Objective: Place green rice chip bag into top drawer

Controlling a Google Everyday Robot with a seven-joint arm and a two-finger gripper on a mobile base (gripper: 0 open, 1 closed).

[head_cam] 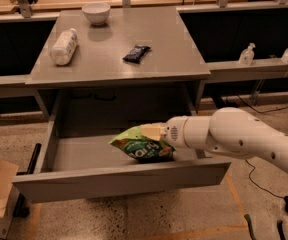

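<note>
camera view: top drawer (119, 181) stands open under the grey desk (174, 59). gripper (153, 136) comes in from 3 o'clock, jaws releasing the green rice chip bag (136, 148) at its 3 o'clock end. bag is low inside the drawer, near the front panel, right of middle. on the desk: black packet (136, 53), white bottle (64, 46) at its 9 o'clock, bowl (96, 12) at 11 o'clock.
</note>
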